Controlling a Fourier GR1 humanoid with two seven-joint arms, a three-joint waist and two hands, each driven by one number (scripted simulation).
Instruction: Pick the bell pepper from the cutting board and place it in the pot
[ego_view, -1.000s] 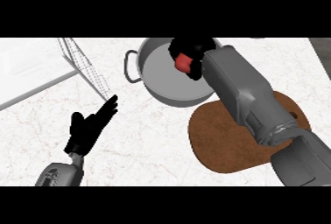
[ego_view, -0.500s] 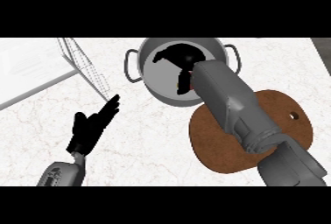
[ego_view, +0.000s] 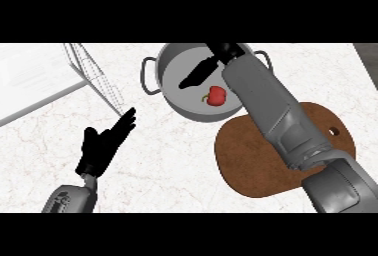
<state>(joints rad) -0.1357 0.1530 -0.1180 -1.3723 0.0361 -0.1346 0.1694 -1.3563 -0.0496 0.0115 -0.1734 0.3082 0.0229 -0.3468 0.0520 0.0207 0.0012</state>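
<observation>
The red bell pepper (ego_view: 215, 96) lies inside the grey pot (ego_view: 171, 70), near its lower right wall. Above the pot my right hand (ego_view: 209, 65) is open, its fingers stretched down to the left, apart from the pepper. My grey right forearm runs from the lower right across the brown cutting board (ego_view: 251, 160), which carries nothing that I can see. My left hand (ego_view: 103, 145) rests open on the counter at the lower left, fingers pointing up to the right.
A wire dish rack (ego_view: 96, 80) stands at the upper left, beside a pale sink area (ego_view: 33, 75). The pot's handle (ego_view: 148, 75) sticks out to the left. White marble counter lies between my left hand and the board.
My right hand has let go of the bell pepper, which now lies in the pot. The hand has opened and moved up over the pot. My left hand has not moved.
</observation>
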